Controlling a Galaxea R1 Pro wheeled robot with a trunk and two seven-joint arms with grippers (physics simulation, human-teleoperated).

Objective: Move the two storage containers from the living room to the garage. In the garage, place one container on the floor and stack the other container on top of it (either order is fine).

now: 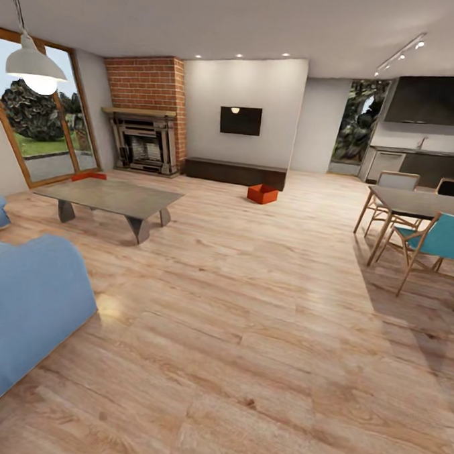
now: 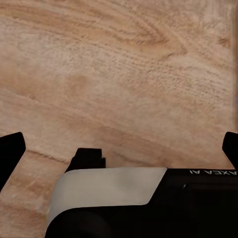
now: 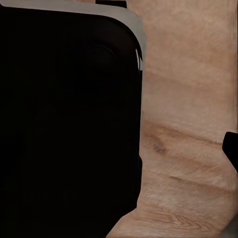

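One orange bin (image 1: 262, 193) sits open-topped on the wood floor (image 1: 249, 309) at about my twelve o'clock, well away, just in front of the long dark cabinet (image 1: 235, 172) under the wall TV (image 1: 240, 120). A second orange bin (image 1: 89, 176) peeks out at roughly eleven o'clock, on the floor behind the low grey coffee table (image 1: 108, 197), near the brick fireplace (image 1: 145, 114). Both lie well apart from me, so I judge that driving closer comes first (the open floor ahead looks the easy path). A blue sofa (image 1: 27, 309) sits at nine o'clock, dining chairs (image 1: 434, 243) at two. My left gripper (image 2: 119, 148) hangs over bare planks, fingers spread and empty. My right gripper's state I cannot tell; its wrist view is mostly dark housing.
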